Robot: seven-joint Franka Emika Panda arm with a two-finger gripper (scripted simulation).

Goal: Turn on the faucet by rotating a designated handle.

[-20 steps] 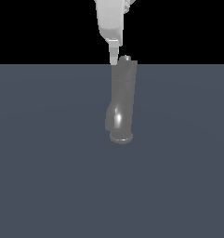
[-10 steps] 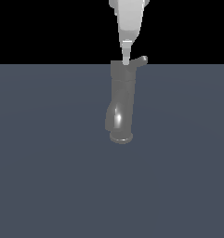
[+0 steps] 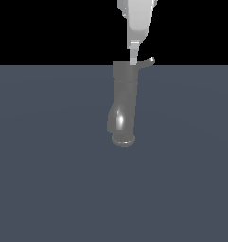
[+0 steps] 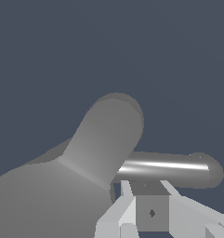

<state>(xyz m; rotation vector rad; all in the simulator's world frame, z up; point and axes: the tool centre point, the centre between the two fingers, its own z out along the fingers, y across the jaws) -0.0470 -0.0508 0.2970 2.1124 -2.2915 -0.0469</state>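
Since the earlier frame the claw (image 3: 134, 60), its opening untellable, has been shifted rightward against the handle (image 3: 146, 62) on the faucet (image 3: 123, 106); rotation seems underway, not finished.

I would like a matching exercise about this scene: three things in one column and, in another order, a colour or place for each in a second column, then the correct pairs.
Things:
1. faucet
2. handle
3. gripper

Descriptions:
A. white, coming down from above onto the cap
B. glossy grey upright cylinder standing on a round base ring
C. thin grey lever sticking out toward the exterior view's right

Pairs: 1-B, 2-C, 3-A
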